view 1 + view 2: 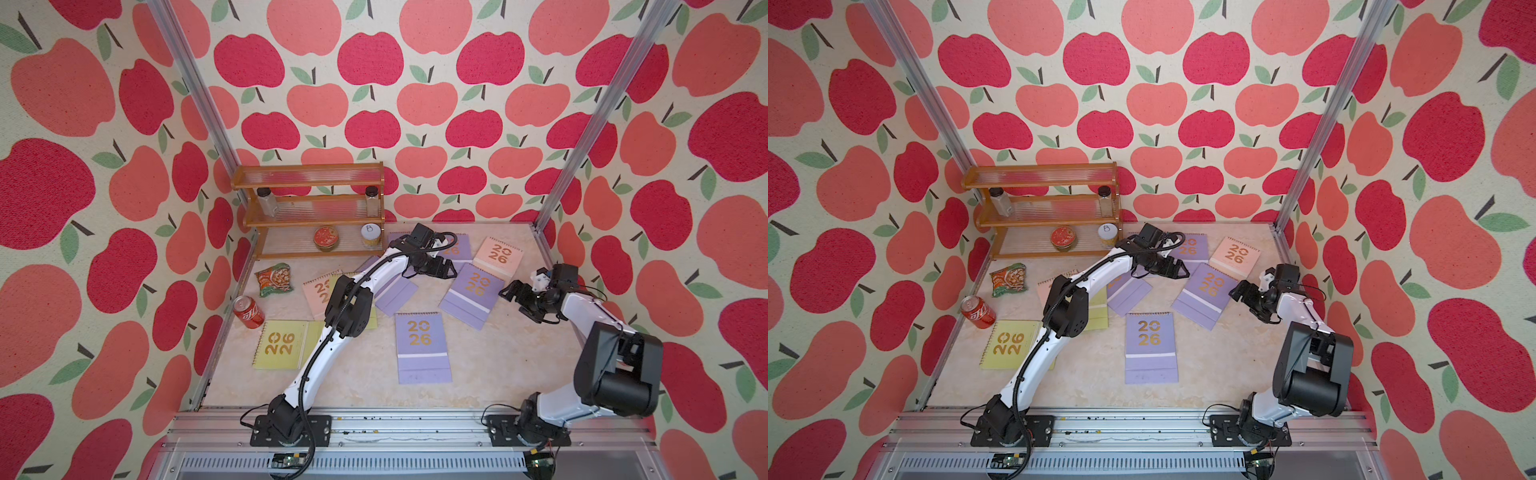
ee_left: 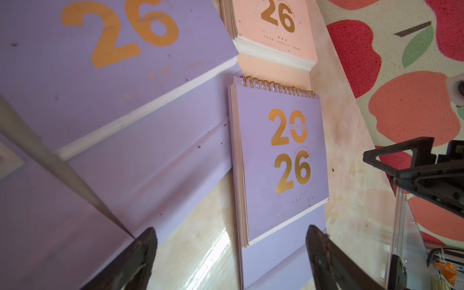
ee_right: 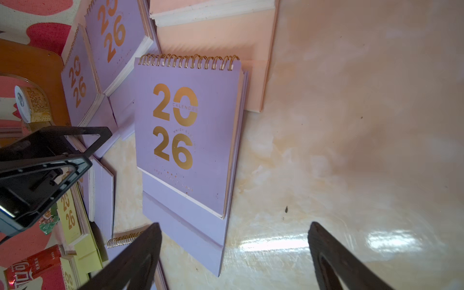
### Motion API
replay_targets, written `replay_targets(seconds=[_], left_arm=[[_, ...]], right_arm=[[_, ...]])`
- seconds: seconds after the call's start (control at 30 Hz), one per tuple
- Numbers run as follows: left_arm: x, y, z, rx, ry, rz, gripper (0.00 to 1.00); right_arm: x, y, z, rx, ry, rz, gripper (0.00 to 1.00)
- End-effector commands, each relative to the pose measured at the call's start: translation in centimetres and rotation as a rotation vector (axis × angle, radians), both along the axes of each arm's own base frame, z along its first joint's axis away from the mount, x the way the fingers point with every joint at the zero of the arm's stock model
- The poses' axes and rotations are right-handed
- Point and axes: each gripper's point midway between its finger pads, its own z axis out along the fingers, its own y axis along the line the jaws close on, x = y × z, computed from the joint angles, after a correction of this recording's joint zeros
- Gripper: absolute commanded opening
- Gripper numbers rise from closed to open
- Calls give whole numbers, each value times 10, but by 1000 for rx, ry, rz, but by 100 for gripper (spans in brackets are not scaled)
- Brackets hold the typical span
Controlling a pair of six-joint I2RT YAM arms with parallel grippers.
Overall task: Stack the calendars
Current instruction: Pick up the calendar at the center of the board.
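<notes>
Over the far middle of the counter (image 1: 490, 374) my left arm (image 1: 320, 353) reaches out long from its near-left base, elbow above the calendars on the left side, wrist bent down. Its left claw (image 1: 449, 270) hangs low over some overlapping lilac calendars (image 1: 397, 295), and I see the jaws well apart with nothing between them. My right arm (image 1: 582, 305) is folded up from the near-right base. The right claw (image 1: 515, 301) points left and down, jaws spread and empty, just beside the tilted lilac calendar (image 1: 473, 295).

That calendar lies flat, with a gold spiral on its far edge, big gold "2026" on the cover and a base flap on its near side. Its spiral edge meets the flap of the pale pink calendar (image 1: 498, 255) at far right. The nearest lilac calendar (image 1: 422, 347) lies alone near the centre. A yellow-green calendar (image 1: 282, 345) lies near left, and a pink calendar (image 1: 318, 293) beyond it is partly under my arm.

The counter is glossy marbled beige. A snack packet (image 1: 274, 280) and a red can (image 1: 248, 312) sit at the left edge, a wooden rack (image 1: 311, 208) stands far left, and apple-print walls (image 1: 415, 83) close the booth.
</notes>
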Motion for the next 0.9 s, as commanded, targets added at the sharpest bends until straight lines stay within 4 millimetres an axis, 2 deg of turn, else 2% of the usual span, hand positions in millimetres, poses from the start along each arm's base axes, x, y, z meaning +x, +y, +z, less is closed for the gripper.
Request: replay_targets(seconds=[0.0,0.3,0.63,0.87], left_arm=[[2,-2,-12,10,40,35,91],[-8,-20,-23,-49,114,39,91],[-35,-36,-41,-54,188,-12,91],[-48,-47,-43,-71,218,-35,91]], right_arm=[[10,6,-7,50,-23,8,92],[31,20,-19,73,-29,29,90],[50,37,-34,81,-20,58,88],[49,46,-47,126,1,56,87]])
